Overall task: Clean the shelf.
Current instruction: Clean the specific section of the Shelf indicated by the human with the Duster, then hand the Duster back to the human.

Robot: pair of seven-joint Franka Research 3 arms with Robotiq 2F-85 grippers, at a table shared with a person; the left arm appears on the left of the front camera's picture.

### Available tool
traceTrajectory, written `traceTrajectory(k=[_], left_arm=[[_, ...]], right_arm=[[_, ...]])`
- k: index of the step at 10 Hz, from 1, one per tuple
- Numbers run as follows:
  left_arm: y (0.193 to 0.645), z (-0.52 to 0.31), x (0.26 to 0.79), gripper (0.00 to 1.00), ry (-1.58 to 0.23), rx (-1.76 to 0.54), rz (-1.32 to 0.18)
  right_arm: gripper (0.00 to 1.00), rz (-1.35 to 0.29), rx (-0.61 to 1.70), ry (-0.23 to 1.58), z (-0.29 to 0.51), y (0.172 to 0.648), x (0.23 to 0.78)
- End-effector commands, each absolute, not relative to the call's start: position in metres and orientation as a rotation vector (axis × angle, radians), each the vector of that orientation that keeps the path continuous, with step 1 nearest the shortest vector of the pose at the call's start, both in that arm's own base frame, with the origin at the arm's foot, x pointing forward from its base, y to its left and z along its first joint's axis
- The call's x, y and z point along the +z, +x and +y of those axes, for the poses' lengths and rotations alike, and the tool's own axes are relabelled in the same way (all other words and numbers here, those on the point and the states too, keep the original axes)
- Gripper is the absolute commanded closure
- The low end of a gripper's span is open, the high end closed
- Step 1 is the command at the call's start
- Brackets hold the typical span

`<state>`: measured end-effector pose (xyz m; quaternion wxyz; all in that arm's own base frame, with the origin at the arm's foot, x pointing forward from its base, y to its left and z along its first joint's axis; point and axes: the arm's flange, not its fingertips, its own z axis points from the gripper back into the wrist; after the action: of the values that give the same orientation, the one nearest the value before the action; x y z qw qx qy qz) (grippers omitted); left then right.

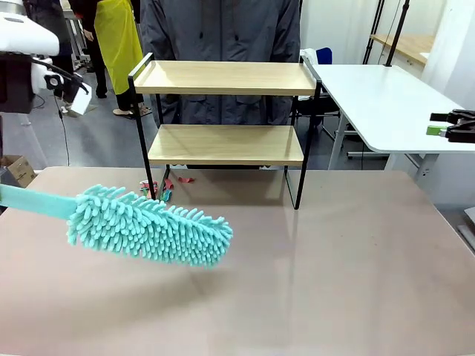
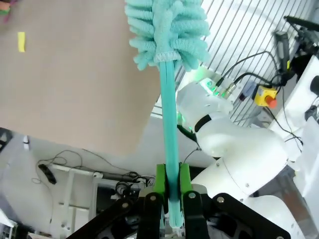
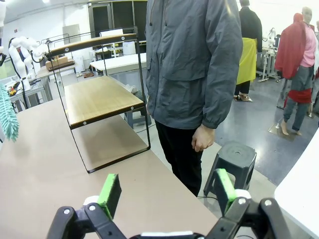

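Nearest the front camera, a turquoise microfibre duster hovers over the table at about 8 o'clock, its fluffy head pointing toward 3 o'clock. Its flat handle runs off to 9 o'clock, where the left gripper has its green pads pinched tight on it. At 3 o'clock, off the table's edge, the right gripper holds its jaws spread wide with nothing between them.

At 12 o'clock, on the table's far edge, stands the shelf: two pale wooden boards, one above the other, in a thin black metal frame with slim legs. Both boards look bare. Small coloured scraps lie on the table by its 9 o'clock legs.

Matte beige-brown covers the table. A person in a grey jacket stands just behind the shelf. White tables and a grey floor fill the room beyond. No writing is legible.
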<state>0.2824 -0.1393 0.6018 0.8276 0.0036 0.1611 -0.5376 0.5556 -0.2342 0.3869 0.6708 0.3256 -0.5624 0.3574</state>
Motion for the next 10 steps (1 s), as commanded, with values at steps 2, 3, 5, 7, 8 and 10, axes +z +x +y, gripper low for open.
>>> traceTrajectory(k=[2, 3, 5, 7, 8, 10], left_arm=[[0.282, -0.139, 0.602, 0.87, 0.008, -1.142, 0.342], [0.282, -0.139, 0.602, 0.87, 0.008, -1.142, 0.342], [0.282, -0.139, 0.602, 0.87, 0.008, -1.142, 0.342], [0.282, -0.139, 0.602, 0.87, 0.008, -1.142, 0.342], [0.282, -0.139, 0.602, 0.87, 0.008, -1.142, 0.342], [0.282, -0.139, 0.602, 0.87, 0.008, -1.142, 0.342]], right_arm=[[0.0, -1.265, 0.808, 0.727, -0.233, 0.556, 0.389], [0.0, -1.265, 0.808, 0.727, -0.233, 0.556, 0.389], [0.0, -1.265, 0.808, 0.727, -0.233, 0.556, 0.389], [0.0, -1.265, 0.808, 0.727, -0.233, 0.556, 0.389], [0.0, -1.265, 0.808, 0.727, -0.233, 0.556, 0.389], [0.0, -1.265, 0.808, 0.727, -0.233, 0.556, 0.389]])
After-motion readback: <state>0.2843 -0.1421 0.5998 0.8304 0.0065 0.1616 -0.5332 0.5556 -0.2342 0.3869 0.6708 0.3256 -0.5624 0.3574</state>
